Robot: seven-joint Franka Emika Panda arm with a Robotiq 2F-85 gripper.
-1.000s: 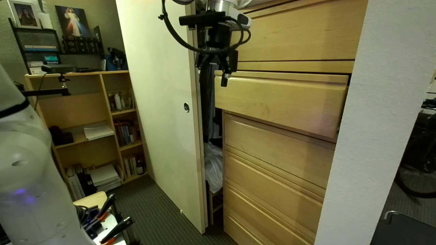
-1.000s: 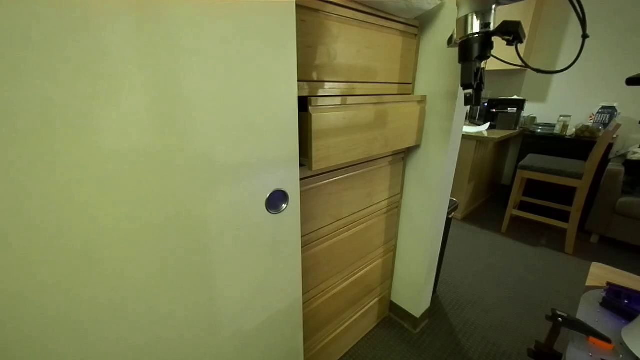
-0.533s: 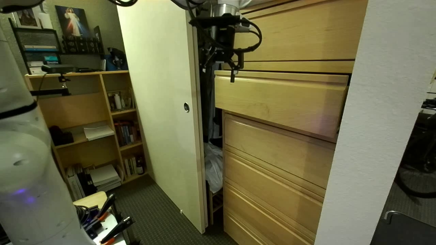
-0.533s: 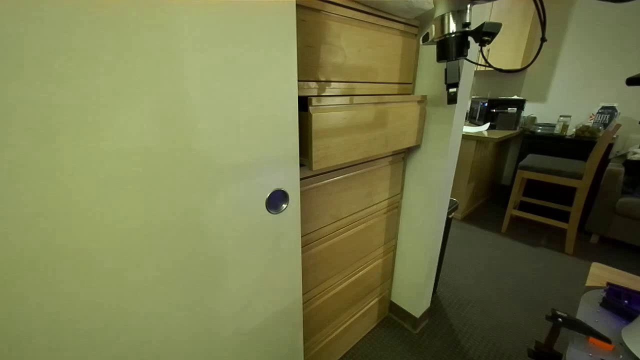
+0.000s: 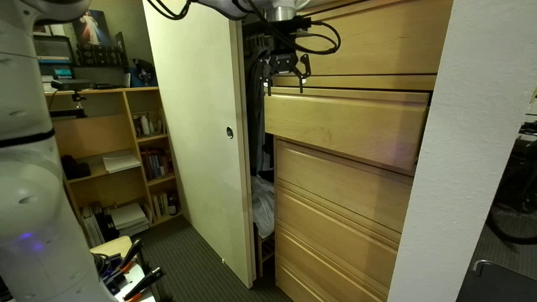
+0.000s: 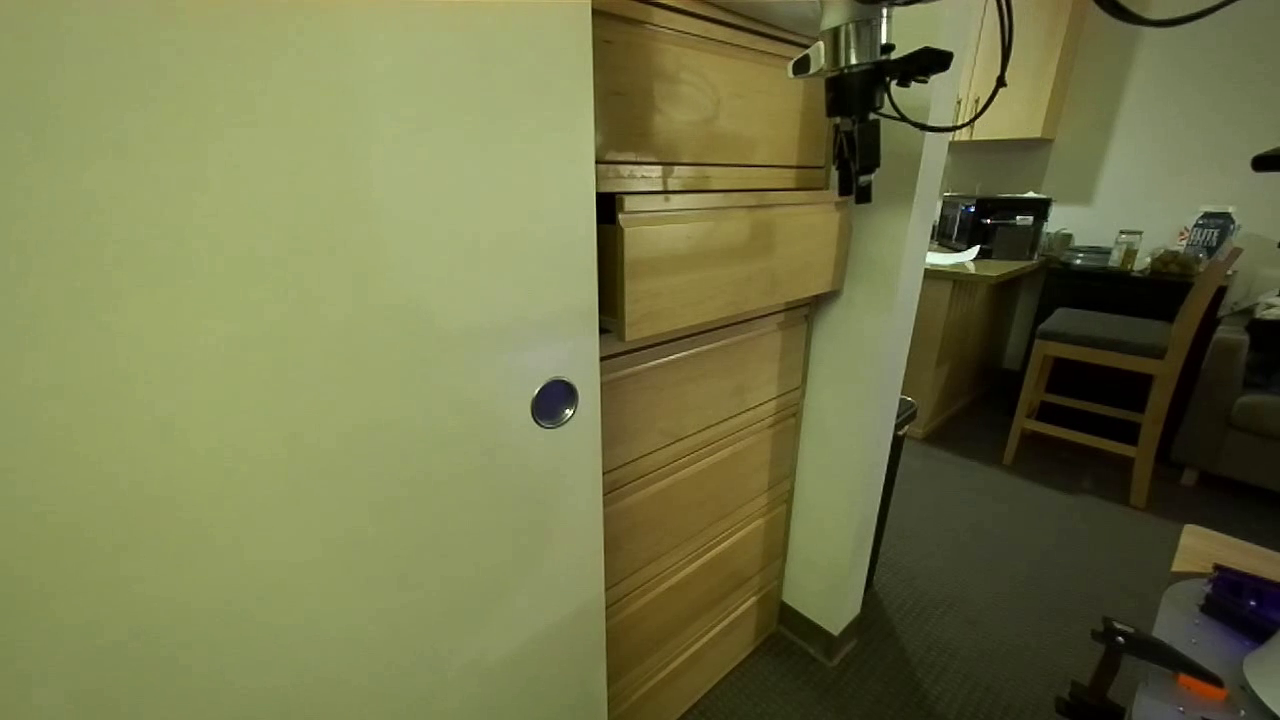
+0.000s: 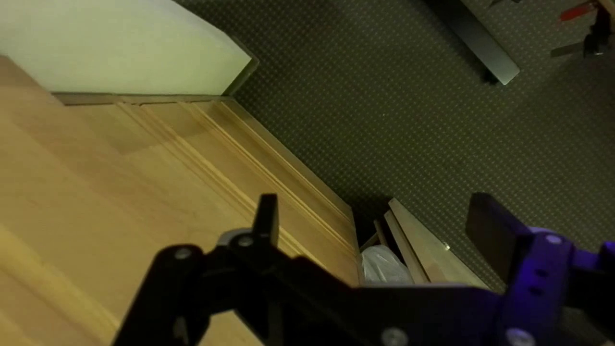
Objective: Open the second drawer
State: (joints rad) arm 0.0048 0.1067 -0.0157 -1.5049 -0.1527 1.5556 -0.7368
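Note:
The second drawer, wide pale blond wood with a flat front, stands partly pulled out from the dresser in both exterior views (image 5: 344,126) (image 6: 735,265). A dark gap shows behind one end of its front. My gripper (image 5: 285,89) points down near the drawer's top edge, at one end. In an exterior view the gripper (image 6: 854,198) overlaps the drawer's far top corner. I cannot tell whether it touches. In the wrist view the gripper (image 7: 377,211) is open, fingers wide apart with nothing between them, and wood fronts (image 7: 158,192) fill the left side.
A tall cream sliding door (image 5: 197,126) with a round recessed pull (image 6: 554,403) stands beside the dresser. A pale wall end (image 5: 457,151) borders the other side. More matching wood fronts (image 5: 335,222) stack below. A white plastic bag (image 5: 263,205) sits in the gap by the door.
The gripper has moved closer to the second drawer's top edge and turned, so both fingers now show side by side in an exterior view. The drawer has not moved.

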